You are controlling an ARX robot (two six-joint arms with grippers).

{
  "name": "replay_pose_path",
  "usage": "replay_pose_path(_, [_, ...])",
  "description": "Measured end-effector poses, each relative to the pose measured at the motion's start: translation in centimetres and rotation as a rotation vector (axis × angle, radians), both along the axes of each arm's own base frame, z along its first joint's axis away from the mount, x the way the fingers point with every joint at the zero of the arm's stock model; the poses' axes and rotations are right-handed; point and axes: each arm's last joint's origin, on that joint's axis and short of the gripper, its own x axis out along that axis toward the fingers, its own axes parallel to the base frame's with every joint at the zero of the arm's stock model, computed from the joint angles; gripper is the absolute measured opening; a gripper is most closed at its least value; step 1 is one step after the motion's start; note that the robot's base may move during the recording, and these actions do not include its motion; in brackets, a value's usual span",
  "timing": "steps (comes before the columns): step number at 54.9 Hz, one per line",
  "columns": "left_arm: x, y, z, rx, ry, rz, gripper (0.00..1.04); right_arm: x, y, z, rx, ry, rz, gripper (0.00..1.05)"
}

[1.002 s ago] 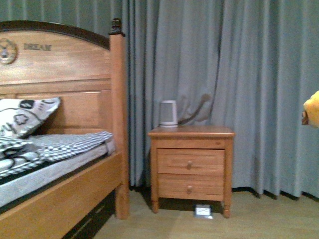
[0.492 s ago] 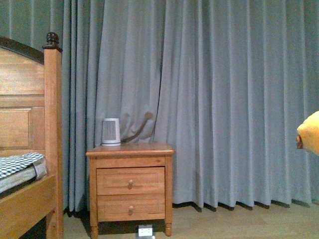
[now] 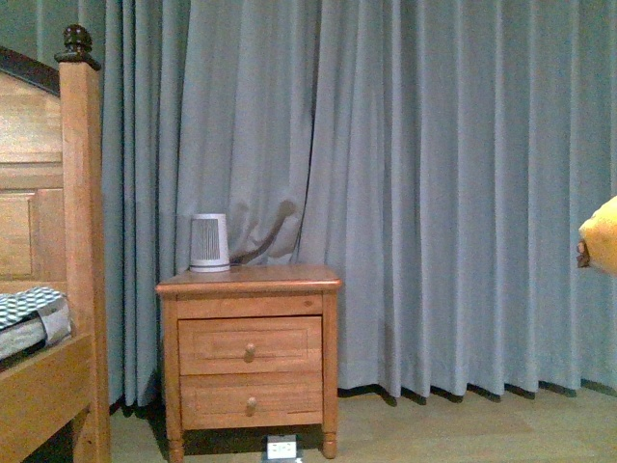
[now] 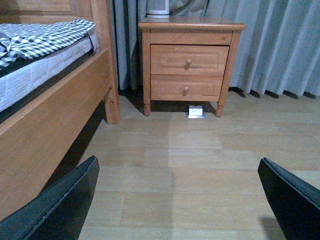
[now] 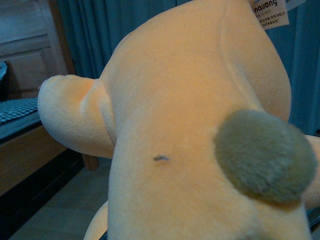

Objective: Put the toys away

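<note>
One soft yellow-orange plush animal (image 3: 603,236) hung in mid-air at the far right of the bedroom, in front of the curtain and well clear of the floor. Only its edge showed from the front. In the right wrist view its rounded body (image 5: 190,140) filled nearly the whole picture, with one grey-green round patch and one printed paper tag at the top. The right end effector was holding the toy.

The left end effector (image 4: 177,162) hovered low over the pale wooden plank floor (image 4: 210,150), its two black fingers (image 4: 65,205) spread wide with nothing between them.

One small wooden bedside cabinet (image 3: 249,357) with two drawers, each with one round knob, stood against the long grey-blue pleated curtain (image 3: 434,174). One white cylindrical appliance with a slatted front (image 3: 209,242) sat on its top, towards the back left corner. One small white socket block (image 3: 281,448) lay on the floor just in front of the cabinet, between its front legs.

One wooden bed frame (image 3: 79,251) with a dark knob on its post stood just left of the cabinet. The bed carried checked black-and-white bedding (image 4: 45,35) on its mattress.
</note>
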Motion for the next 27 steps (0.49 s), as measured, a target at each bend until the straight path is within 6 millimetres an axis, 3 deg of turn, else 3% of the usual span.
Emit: replay_pose_path(27, [0.00,0.00,0.00,0.000,0.000,0.000,0.99,0.00,-0.01,0.00,0.000,0.000,-0.003,0.20])
